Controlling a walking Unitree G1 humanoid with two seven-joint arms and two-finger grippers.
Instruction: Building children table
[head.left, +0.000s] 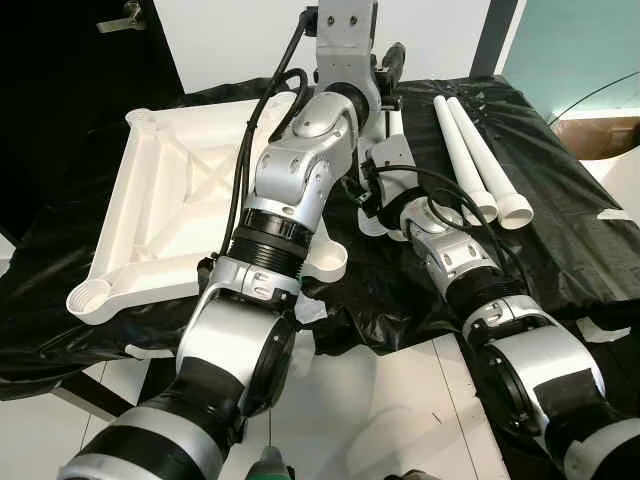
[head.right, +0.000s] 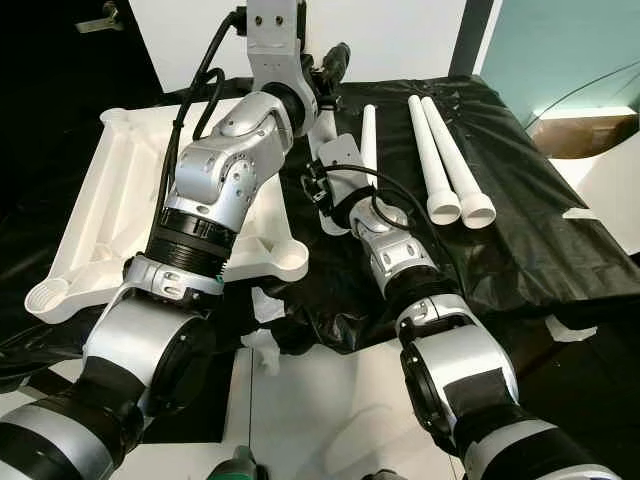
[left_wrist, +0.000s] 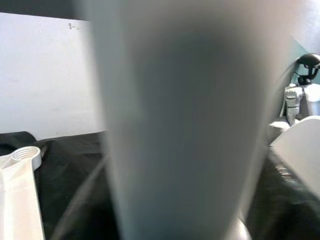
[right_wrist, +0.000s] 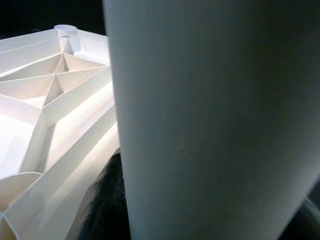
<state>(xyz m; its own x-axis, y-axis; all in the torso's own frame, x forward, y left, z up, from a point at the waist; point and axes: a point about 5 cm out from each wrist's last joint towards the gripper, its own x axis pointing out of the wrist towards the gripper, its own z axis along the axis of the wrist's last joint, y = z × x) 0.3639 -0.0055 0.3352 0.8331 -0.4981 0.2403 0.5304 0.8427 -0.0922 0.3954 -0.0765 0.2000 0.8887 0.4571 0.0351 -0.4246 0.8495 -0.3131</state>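
The white children's table top (head.left: 140, 200) lies upside down on the left, ribs up, with round leg sockets (head.left: 88, 298) at its corners. A white table leg (head.right: 322, 128) is held up beside the top's right edge, mostly hidden by my arms. It looms close and blurred in the left wrist view (left_wrist: 190, 125) and the right wrist view (right_wrist: 215, 120). My left gripper (head.right: 335, 65) is shut on the leg's far end. My right gripper (head.right: 322, 185) is shut on it nearer to me. Another leg (head.right: 368, 135) lies just right of them.
Two more loose white legs (head.left: 470, 150) lie side by side to the right on the black plastic sheet (head.left: 560, 250) covering the work surface. White floor (head.left: 400, 400) shows below its front edge. A dark door (head.left: 60, 80) stands at the back left.
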